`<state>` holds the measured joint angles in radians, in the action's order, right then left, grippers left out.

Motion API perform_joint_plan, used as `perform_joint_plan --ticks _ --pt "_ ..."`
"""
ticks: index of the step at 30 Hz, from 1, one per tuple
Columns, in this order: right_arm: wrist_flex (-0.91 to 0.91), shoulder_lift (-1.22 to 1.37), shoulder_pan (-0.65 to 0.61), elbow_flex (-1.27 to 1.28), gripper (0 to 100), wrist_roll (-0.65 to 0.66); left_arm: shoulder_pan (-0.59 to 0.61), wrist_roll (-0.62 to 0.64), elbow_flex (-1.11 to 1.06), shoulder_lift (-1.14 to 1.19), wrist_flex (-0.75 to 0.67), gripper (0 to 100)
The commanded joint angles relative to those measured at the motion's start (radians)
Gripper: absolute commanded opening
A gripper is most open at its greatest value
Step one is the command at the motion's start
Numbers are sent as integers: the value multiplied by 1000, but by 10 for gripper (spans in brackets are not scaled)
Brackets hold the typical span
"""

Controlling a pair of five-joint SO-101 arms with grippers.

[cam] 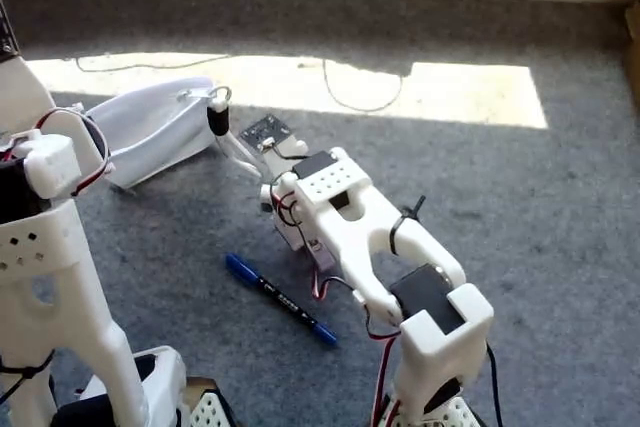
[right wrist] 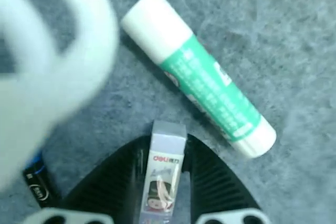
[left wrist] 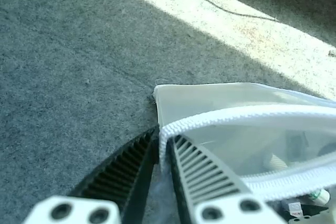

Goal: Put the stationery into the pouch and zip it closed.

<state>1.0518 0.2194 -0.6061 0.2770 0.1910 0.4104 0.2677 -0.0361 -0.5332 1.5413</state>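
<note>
The pouch point(cam: 150, 132) lies on the grey carpet point(cam: 520, 247) with its mouth open and the zip undone along its length. The left gripper point(left wrist: 160, 142) is pressed together on the zip edge at one end of the opening, pinching the fabric and holding that end up.

The right gripper point(right wrist: 167, 148) is pinching a small eraser point(right wrist: 164, 182) in a printed sleeve, gripped by its long sides, low over the carpet and outside the pouch. Just beside it lies a glue stick point(right wrist: 202, 82), green and white, flat on the carpet and untouched. A blue pen point(cam: 280, 302) also lies on the carpet, near the right arm and well apart from the pouch.

In the left wrist view a small white-and-green shape point(left wrist: 317, 196) shows below the near rim of the pouch. It may be the glue stick seen through the thin wall, but I cannot tell whether anything is inside.

As I judge it, the task is at an early stage: one item is picked up, none is clearly in the pouch, two wait on the carpet, and the zipping is not yet begun.
</note>
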Motion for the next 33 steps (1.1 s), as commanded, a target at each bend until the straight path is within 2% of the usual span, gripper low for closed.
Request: perform_joint_plan --ticks 1,10,24,33 --pt "30 -139 1 -42 26 8 13 12 1 -28 -20 7" --pt "33 -380 65 45 26 8 -65 14 -1 -28 -15 7" --pt "28 -800 67 209 26 6 -229 17 13 -28 -17 7" --pt "27 -952 61 200 26 -5 -265 17 10 -28 -15 7"
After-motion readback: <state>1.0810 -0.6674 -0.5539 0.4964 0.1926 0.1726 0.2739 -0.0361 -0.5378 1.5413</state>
